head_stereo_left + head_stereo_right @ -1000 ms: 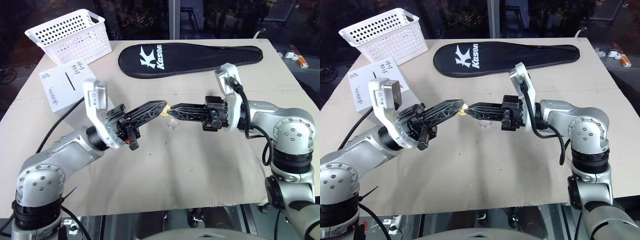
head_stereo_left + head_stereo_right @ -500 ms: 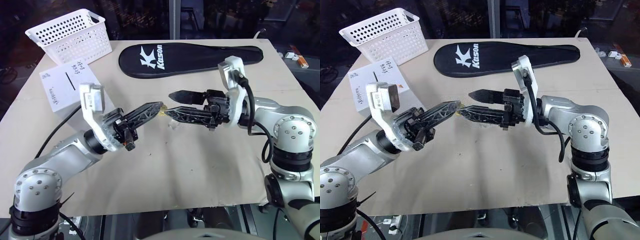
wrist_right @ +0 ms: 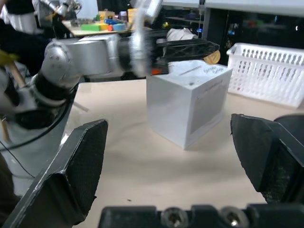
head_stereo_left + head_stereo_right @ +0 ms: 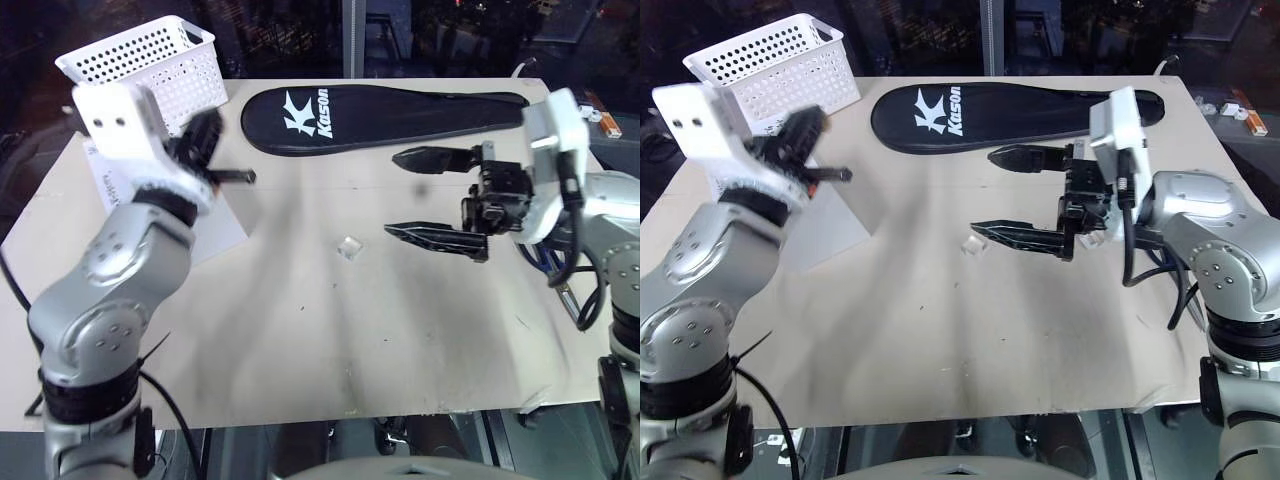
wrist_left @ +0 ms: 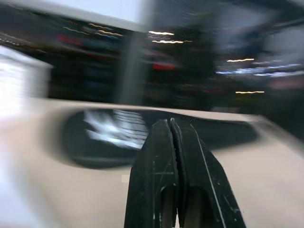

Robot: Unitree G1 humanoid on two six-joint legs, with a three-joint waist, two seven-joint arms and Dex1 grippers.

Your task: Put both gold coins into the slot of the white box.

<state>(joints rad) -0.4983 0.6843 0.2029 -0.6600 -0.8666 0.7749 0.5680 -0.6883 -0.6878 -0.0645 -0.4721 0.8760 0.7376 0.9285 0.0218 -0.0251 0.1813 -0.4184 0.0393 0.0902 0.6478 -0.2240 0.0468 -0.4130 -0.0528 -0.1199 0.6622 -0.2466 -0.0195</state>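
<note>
Left pincer (image 3: 209,50) is up over the white box (image 3: 190,104), fingers pressed together, pinching a gold coin (image 3: 212,57) at the tip; the coin hangs just above the box's top near its far edge, not touching. In the left wrist view the two black fingers (image 5: 159,156) meet with no gap. The slot can't be made out clearly on the box top from here. White box sits near the table's left edge (image 4: 60,190), just in front of the white perforated basket (image 4: 150,60), the left arm covering most of it in the head views. Right pincer (image 4: 420,195) is spread as wide as it goes, holding nothing, pointing across the table toward the left, hovering over the bare middle. A small clear bit (image 4: 347,248) lies on the table near its lower fingertip, apart from it. Black racket cover (image 4: 385,110) lies along the far edge. Wide open table between box and right pincer, and most of the near half is free. Second coin not located.
</note>
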